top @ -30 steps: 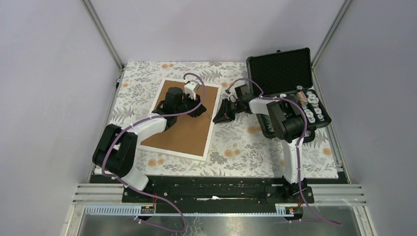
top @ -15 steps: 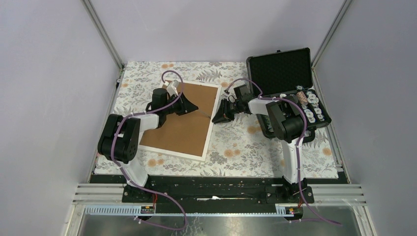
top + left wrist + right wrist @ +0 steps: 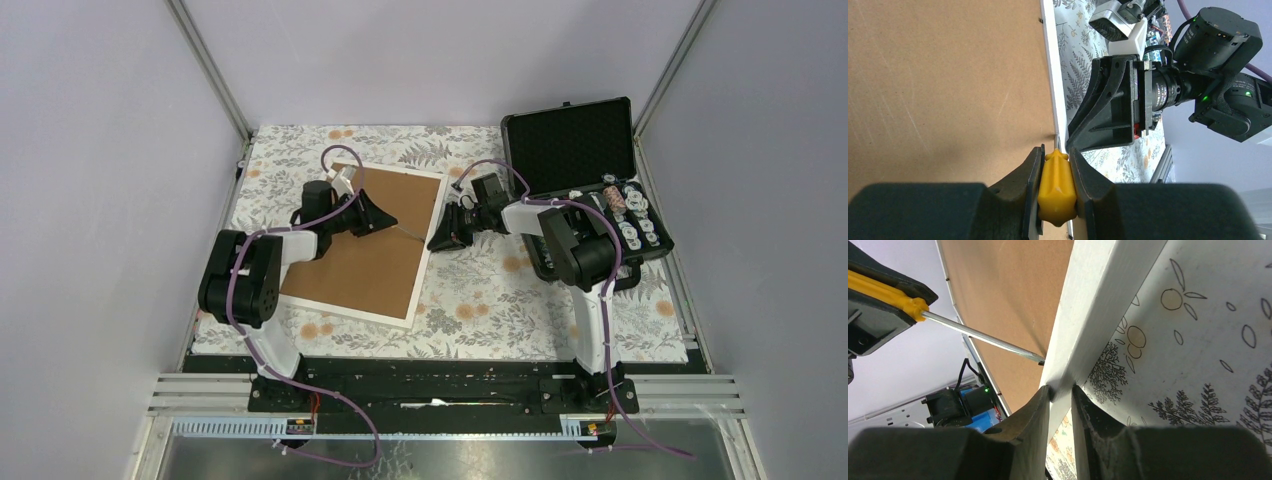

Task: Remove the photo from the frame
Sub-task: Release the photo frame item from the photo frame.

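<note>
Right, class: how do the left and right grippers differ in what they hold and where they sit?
The left gripper is shut on a yellow-handled screwdriver, above the brown back of the frame. The right gripper pinches that frame's white edge from beside it. Both are clamped.

Left arm [image 3: 262, 262]: rises from near-left base, elbow folded, forearm reaching away and to right, wrist rolled sideways. Left gripper [image 3: 1055, 156]: fingers clamped on yellow handle of screwdriver [image 3: 1056, 190], tips aimed right toward other arm. Right arm [image 3: 585, 255]: upright from near-right base, bent at elbow, forearm stretched leftward and low. Right gripper [image 3: 1060, 390]: jaws nearly together, pinching white edge of frame [image 3: 1100, 300]. Two grippers face each other, near but apart.
</note>
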Action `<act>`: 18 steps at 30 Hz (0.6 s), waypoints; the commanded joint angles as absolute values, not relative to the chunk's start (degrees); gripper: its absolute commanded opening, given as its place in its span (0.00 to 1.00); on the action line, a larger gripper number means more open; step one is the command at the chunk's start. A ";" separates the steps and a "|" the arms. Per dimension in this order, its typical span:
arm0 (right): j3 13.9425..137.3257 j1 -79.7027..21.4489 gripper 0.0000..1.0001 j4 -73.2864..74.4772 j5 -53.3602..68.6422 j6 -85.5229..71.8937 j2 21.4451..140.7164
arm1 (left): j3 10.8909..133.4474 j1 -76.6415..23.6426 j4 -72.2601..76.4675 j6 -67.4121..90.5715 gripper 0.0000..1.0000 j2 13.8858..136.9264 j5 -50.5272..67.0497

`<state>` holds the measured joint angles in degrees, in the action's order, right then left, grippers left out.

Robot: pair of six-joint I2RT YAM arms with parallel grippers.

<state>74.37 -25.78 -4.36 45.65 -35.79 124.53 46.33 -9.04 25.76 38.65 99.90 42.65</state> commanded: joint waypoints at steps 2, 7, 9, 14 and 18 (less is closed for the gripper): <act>73.36 -27.33 0.28 -5.36 39.46 -33.15 126.41 | 46.41 -10.07 25.70 39.81 0.00 101.31 50.11; 75.21 -27.82 0.28 -5.45 39.59 -34.04 127.44 | 48.08 -17.35 15.67 31.47 0.00 96.10 46.34; 75.83 -27.87 0.28 -5.45 39.55 -34.65 127.95 | 49.25 -21.16 10.41 27.64 0.00 94.22 43.28; 76.97 -27.92 0.28 -5.53 39.16 -35.30 128.74 | 50.00 -28.24 5.15 23.27 0.00 91.16 37.82; 78.45 -27.90 0.28 -6.81 39.10 -37.04 129.84 | 52.13 -32.78 2.84 20.95 0.00 91.37 35.21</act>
<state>75.72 -25.71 -2.39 46.09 -36.58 125.25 50.35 -22.55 10.96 19.25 90.13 24.38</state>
